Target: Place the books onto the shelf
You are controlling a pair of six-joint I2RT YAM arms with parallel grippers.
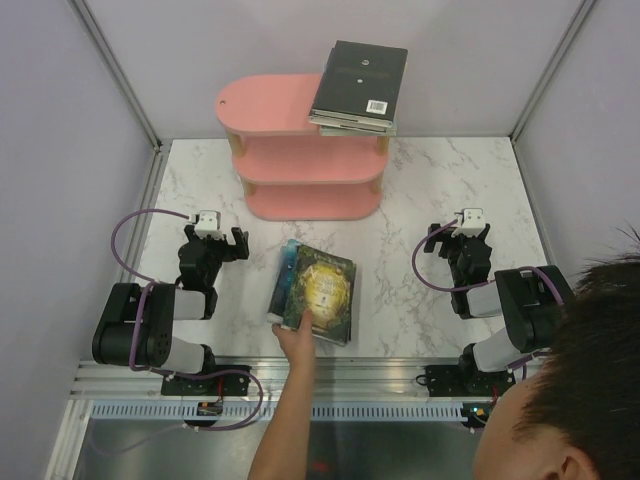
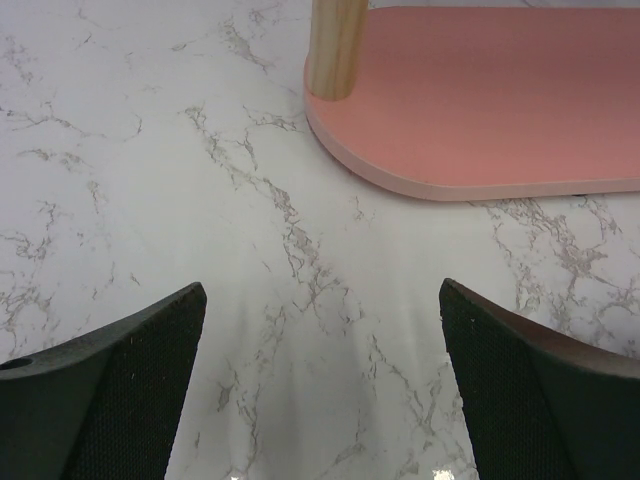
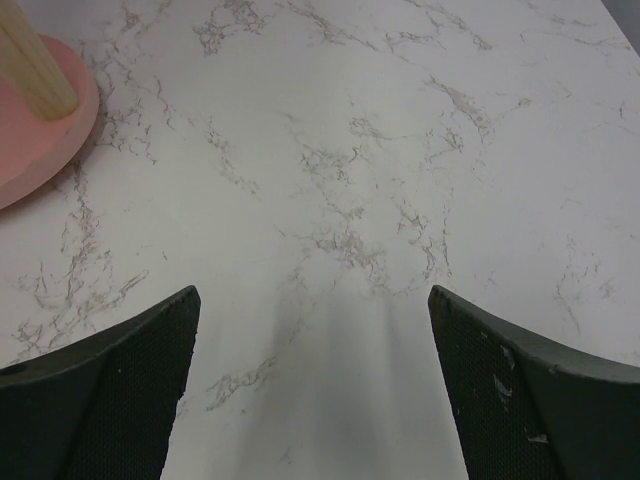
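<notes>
1. Books: none is held by the left claw, which is seen spread wide and empty.
2. The stack is pinned on the table by a person's hand; a collision is risked if it is reached for now.
3. Other books overhang the right end of the top of the shelf; they could be knocked off.
4. The right claw is likewise spread and empty.

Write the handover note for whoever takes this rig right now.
Left gripper: jaws open, empty, over the table near the base of the shelf.
Right gripper: jaws open, empty.
Done: one stack of books lies on the top tier, right end.
Left: second stack lies on the table between the arms. A person's hand is touching it, so wait.
</notes>
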